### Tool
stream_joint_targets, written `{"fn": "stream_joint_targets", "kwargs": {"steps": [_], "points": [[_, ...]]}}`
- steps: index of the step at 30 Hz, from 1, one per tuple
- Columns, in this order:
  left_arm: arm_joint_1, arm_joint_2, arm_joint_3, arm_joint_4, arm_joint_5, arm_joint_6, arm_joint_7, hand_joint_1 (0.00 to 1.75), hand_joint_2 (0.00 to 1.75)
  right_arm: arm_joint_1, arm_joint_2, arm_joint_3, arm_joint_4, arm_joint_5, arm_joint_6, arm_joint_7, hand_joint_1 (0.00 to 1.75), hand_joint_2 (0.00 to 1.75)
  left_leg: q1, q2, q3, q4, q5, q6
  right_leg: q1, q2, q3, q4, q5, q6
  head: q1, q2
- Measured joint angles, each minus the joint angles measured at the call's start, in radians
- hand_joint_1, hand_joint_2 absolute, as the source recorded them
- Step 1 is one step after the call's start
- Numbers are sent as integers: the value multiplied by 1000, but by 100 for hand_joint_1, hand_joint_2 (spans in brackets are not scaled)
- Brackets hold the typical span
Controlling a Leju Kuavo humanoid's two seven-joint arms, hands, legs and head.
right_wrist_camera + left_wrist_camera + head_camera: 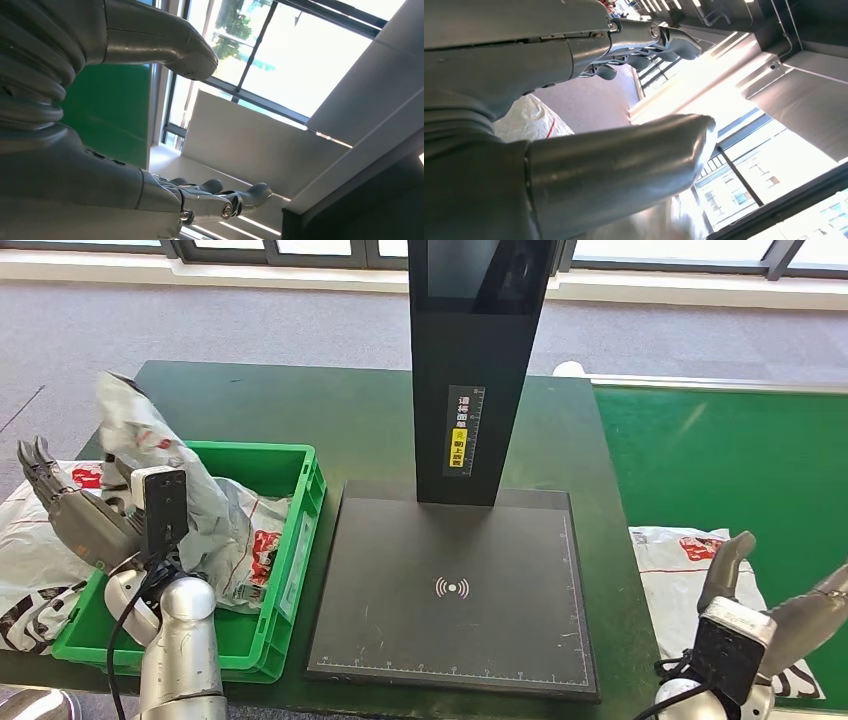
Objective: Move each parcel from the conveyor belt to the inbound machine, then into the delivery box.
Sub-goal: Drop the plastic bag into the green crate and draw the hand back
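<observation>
Scan pad [452,590] is bare, both hands spread and holding nothing, so you're between parcels: send the right hand [775,615] to the white parcel [690,565] just right of the pad, while the left hand [75,515] idles by the green delivery box [300,530].

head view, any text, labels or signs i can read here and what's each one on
Contactless-wave sign, no words: on the inbound machine's black scan plate.
Chinese characters, white on black above black on yellow: a vertical label on the machine's column, too small to read.
Ruler tick marks along the plate's front and right edges: no numbers legible.
Red and black print on the grey parcels in the green delivery box and on the parcel on the conveyor belt: too blurred to read.
</observation>
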Motion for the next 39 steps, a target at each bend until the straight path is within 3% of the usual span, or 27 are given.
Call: {"fn": "stream_joint_targets", "kwargs": {"steps": [17,20,22,26,27,31,35,39], "points": [[8,3,-16,-24,36,0,-35,0,0,0,0,-6,0,-6,8,0,0,175,0,0,0,0,0,0,0,0,0,0,0,0,0,0],[13,3,-20,-36,141,-9,-84,0,0,-3,0,-10,2,16,13,17,0,175,0,0,0,0,0,0,0,0,0,0,0,0,0,0],[20,7,-43,-41,345,-58,-143,0,0,-14,0,-24,15,80,12,60,0,175,0,0,0,0,0,0,0,0,0,0,0,0,0,0],[46,21,-119,-57,671,-185,-194,0,0,-41,-3,-68,66,192,2,122,0,0,0,0,0,0,0,0,0,0,0,0,0,0,0,0],[51,24,-134,-62,730,-235,-192,0,0,-48,-5,-79,82,236,-3,149,0,0,0,0,0,0,0,0,0,0,0,0,0,0,0,0],[82,36,-219,-84,1069,-590,-141,0,0,-110,-41,-146,230,585,-52,357,0,175,0,0,0,1,0,0,0,0,0,-1,1,1,0,0],[107,48,-329,-111,1219,-808,-108,0,0,-198,-117,-216,467,802,-36,524,0,175,0,-1,-1,2,0,1,-1,0,0,-1,2,2,0,0],[129,55,-398,-135,1272,-880,-95,0,0,-246,-168,-250,626,849,-2,584,0,175,-1,-1,-2,3,0,1,-1,0,0,-1,2,3,0,0]]}}
